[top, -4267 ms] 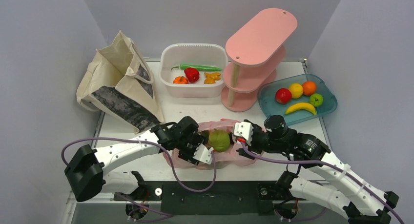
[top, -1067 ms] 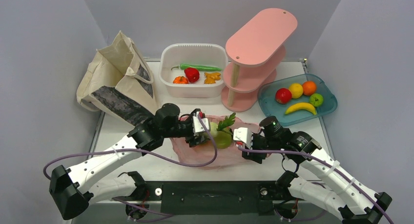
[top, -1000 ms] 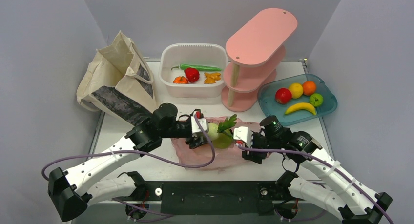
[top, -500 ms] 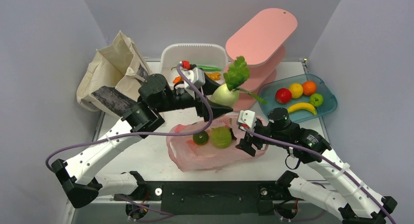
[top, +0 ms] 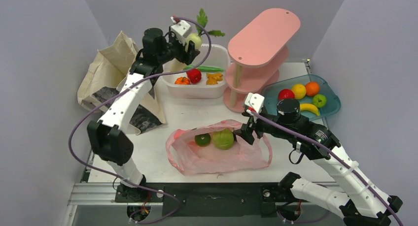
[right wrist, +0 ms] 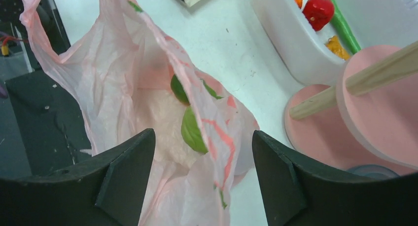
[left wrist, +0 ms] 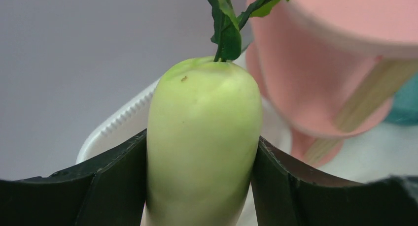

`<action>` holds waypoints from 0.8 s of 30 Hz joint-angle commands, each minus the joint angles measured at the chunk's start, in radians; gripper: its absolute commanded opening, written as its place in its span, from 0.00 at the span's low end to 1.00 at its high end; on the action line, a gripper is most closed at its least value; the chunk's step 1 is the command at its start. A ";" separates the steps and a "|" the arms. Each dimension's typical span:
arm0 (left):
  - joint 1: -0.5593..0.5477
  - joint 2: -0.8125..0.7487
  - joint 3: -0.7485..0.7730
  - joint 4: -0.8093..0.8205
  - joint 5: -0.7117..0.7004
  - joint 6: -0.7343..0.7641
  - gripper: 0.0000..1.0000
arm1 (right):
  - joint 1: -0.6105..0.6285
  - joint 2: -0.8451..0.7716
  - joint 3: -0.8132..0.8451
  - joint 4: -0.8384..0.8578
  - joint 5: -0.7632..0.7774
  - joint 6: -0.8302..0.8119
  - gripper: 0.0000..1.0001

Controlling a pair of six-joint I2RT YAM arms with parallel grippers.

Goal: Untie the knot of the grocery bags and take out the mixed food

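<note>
The pink plastic grocery bag [top: 217,157] lies open on the table's near middle, untied. Inside it show a round green vegetable [top: 223,139] and a smaller dark green item [top: 202,140]. My left gripper [top: 190,40] is raised high over the white tub, shut on the long white radish [left wrist: 204,142], whose green leaves [top: 203,20] point up. Black fingers [left wrist: 118,181] press both sides of the radish. My right gripper [top: 245,132] hovers open above the bag's right rim; crumpled pink plastic [right wrist: 148,88] lies below its jaws, untouched. The beige canvas tote [top: 116,68] stands back left.
A white tub [top: 170,85] at the back holds a red pepper [top: 193,75] and a long green pepper [top: 207,68]. The pink tiered stand [top: 261,39] is to its right. A blue tray [top: 332,108] with fruit sits at the far right.
My left arm lifted the radish out of the pink bag and carried it up and back over the white tub. My right gripper opened wider and rose off the bag's edge.
</note>
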 commanded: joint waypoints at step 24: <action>0.056 0.619 0.566 -0.299 -0.105 0.430 0.97 | -0.147 0.088 0.030 0.056 0.015 0.065 0.69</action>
